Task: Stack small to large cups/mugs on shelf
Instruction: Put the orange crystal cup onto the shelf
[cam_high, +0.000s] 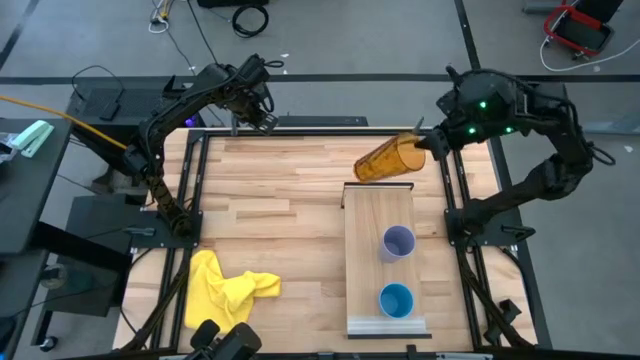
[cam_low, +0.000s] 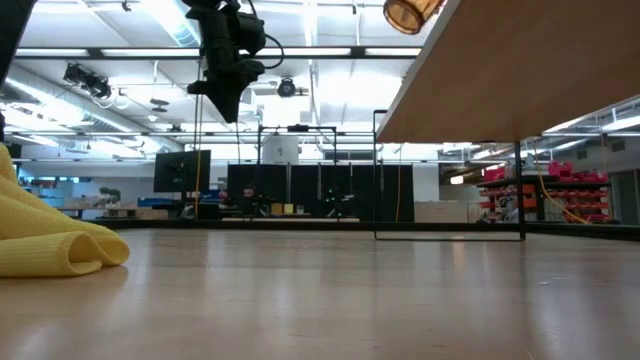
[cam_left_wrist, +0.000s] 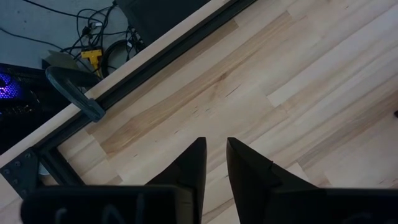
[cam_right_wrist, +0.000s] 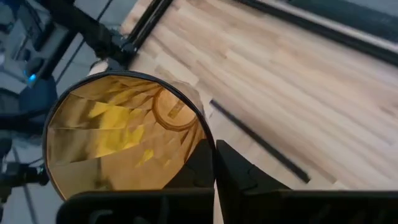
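My right gripper is shut on the amber-orange tumbler, which lies tilted in the air above the far end of the shelf. The tumbler also shows at the top of the low view. The lavender cup and the blue cup stand upright on the shelf, mouths up, the blue one nearer the near end. My left gripper hangs slightly open and empty above the table's far left corner. My right gripper holds the tumbler by its wall at the rim, one finger inside the mouth and one outside. The fingers come from the table's right side, slanting down. The tumbler is lifted clear, lying nearly on its side, its base pointing left.
A crumpled yellow cloth lies at the table's near left and also shows in the low view. The shelf stands raised on thin black legs. Bare tabletop lies between the cloth and the shelf.
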